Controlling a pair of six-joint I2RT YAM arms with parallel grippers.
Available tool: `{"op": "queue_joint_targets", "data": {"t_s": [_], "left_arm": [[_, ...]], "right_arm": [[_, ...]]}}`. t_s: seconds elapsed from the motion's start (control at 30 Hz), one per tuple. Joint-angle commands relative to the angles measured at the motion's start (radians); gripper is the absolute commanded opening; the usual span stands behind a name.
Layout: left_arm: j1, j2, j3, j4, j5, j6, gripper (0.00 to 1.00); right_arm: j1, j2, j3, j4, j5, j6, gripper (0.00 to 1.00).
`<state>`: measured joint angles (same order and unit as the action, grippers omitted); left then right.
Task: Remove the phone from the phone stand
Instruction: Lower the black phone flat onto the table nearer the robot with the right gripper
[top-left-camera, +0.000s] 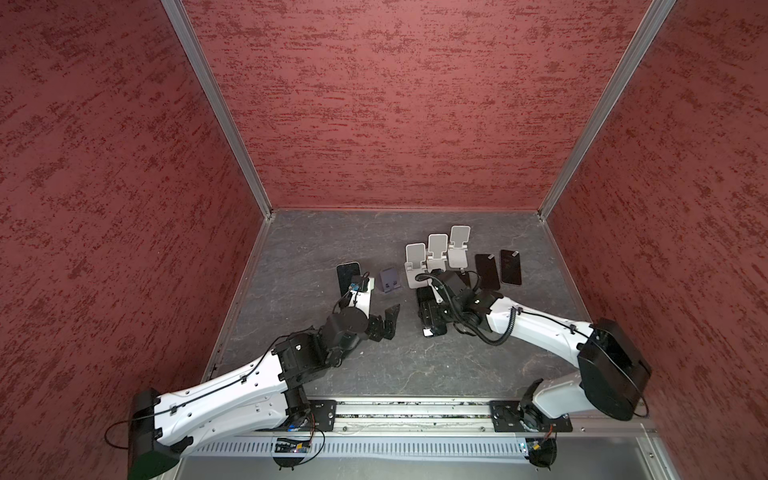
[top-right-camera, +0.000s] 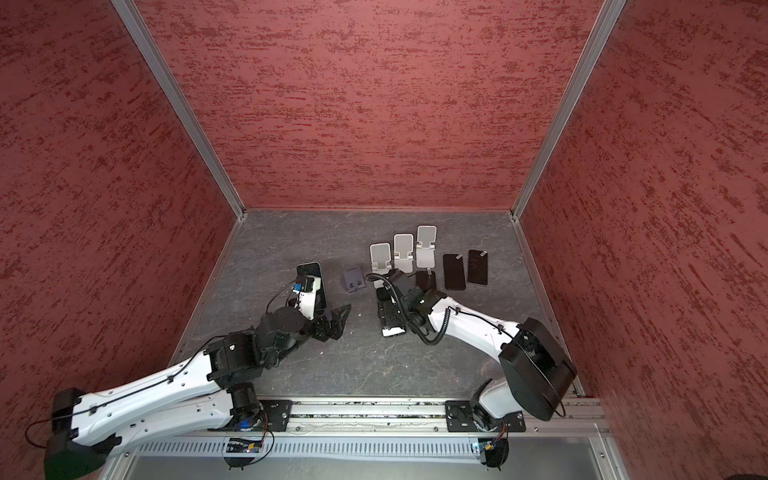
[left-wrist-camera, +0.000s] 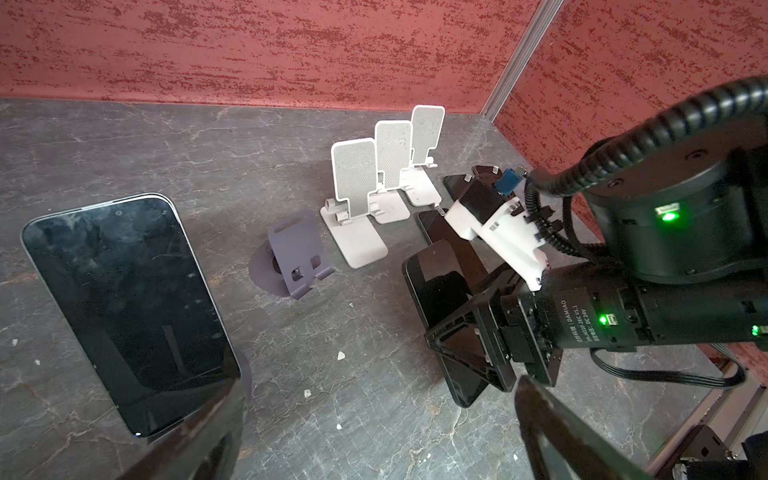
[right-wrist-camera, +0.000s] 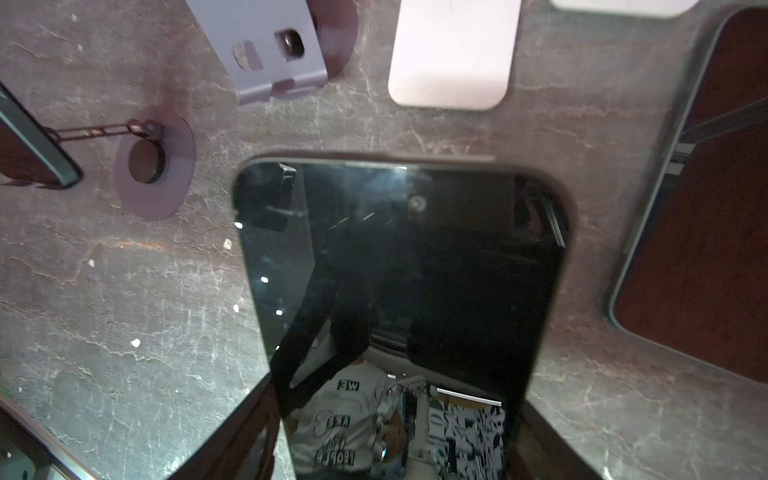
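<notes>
Phone (right-wrist-camera: 399, 257), dark screen up, is clear of the purple stand (top-left-camera: 390, 282), which sits at its 10 o'clock in a top view. R gripper (right-wrist-camera: 401, 399) jaws are clamped on the phone's long edges, low over the tabletop (top-left-camera: 316, 249); can't tell if it's touching. L gripper (top-left-camera: 392, 321) at 9 o'clock, jaws wide apart. Three white stands (top-left-camera: 437, 247) at 12; 2nd phone (left-wrist-camera: 124, 307) propped up past the L gripper.

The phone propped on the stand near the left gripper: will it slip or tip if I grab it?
Likely stiff but slippery: the phone shows a glossy glass face. It leans on a thin-armed stand, so a sideways push may topple it.
</notes>
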<state>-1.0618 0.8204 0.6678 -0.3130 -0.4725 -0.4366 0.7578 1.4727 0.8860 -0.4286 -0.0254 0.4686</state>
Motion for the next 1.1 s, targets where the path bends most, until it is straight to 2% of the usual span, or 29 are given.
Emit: {"op": "queue_joint_targets", "data": {"t_s": [0.0,0.57,1.07], "left_arm": [[-0.004,0.002,0.007,0.034,0.007,0.021,1.00],[-0.004,0.006,-0.007,0.031,0.003,0.021,1.00],[-0.004,0.014,-0.005,0.025,0.000,0.019,1.00]], "right_arm": [[0.005,0.018,0.002,-0.018,-0.008,0.024,0.73],[-0.016,0.085,0.005,-0.001,-0.030,0.037,0.74],[-0.091,0.127,-0.012,-0.007,-0.061,0.050,0.75]]}}
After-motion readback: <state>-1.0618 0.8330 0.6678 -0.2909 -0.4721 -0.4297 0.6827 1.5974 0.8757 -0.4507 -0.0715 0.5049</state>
